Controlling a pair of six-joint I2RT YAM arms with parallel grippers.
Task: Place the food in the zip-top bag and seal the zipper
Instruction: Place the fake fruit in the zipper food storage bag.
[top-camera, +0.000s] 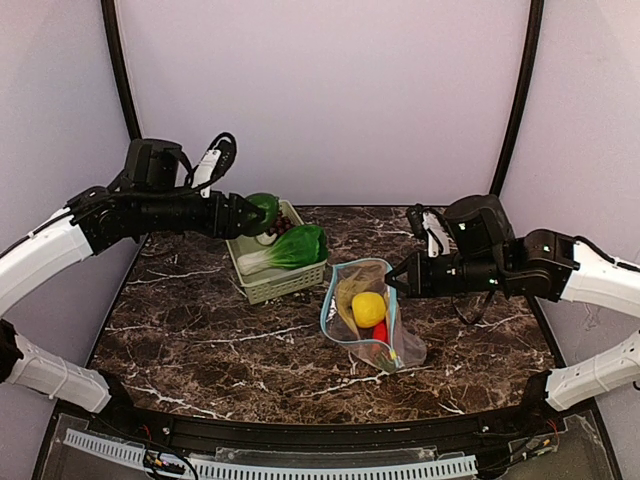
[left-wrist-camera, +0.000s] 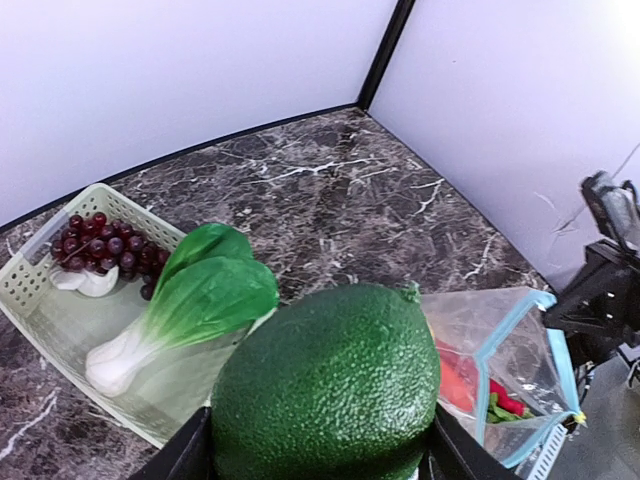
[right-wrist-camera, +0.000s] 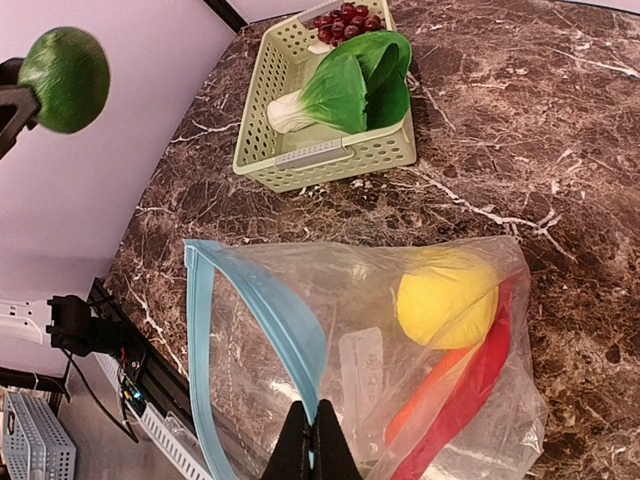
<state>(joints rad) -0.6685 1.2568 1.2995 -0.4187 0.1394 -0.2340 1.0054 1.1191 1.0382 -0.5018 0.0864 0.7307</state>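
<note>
My left gripper is shut on the dark green piece and holds it in the air above the basket's far left corner. The clear zip-top bag lies open on the table with the yellow lemon and red chilli peppers inside. My right gripper is shut on the bag's light blue zipper strip and holds the mouth open. The bok choy, dark grapes and white garlic lie in the basket.
The pale green slotted basket stands left of the bag at mid table. Dark marble tabletop lies between the arms. Pale walls close the back and sides. A white slotted rail runs along the near edge.
</note>
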